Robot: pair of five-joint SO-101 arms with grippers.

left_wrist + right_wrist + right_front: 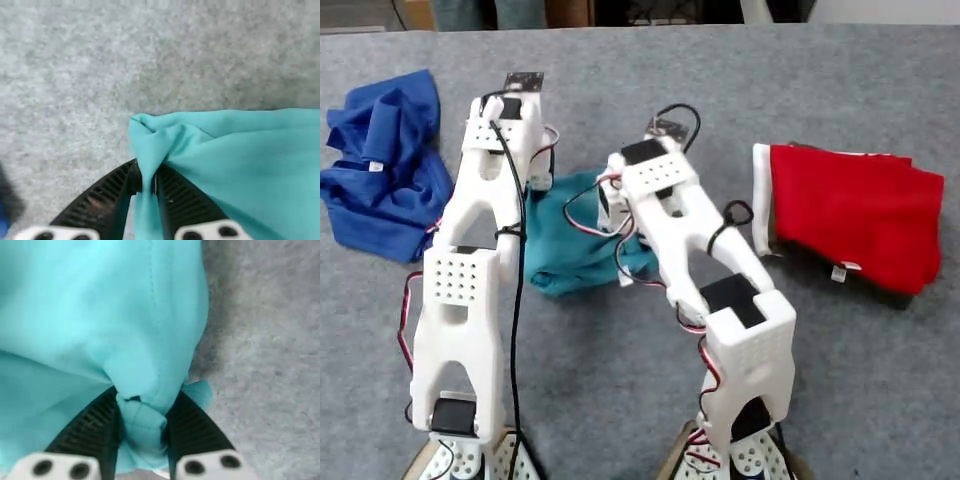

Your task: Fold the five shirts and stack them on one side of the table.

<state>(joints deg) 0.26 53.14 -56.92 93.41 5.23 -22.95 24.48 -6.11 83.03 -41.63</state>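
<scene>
A crumpled blue shirt (382, 165) lies far left. Our left gripper (145, 179) pinches a corner of the teal shirt (565, 250) mid-table, and our right gripper (144, 407) clamps a thicker bunch of it. We should lift level, keeping the edge taut. The arms (470, 290) hide much of the teal cloth, and far right, under the red shirt (850, 215), the stack is hard to count.

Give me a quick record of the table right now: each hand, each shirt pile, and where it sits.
teal shirt: bunched, mid-table, between the arms
left hand: shut on a corner of the teal shirt
right hand: shut on a fold of the teal shirt
red shirt: folded, top of a pile, right side
blue heap: crumpled, unfolded, left side
</scene>
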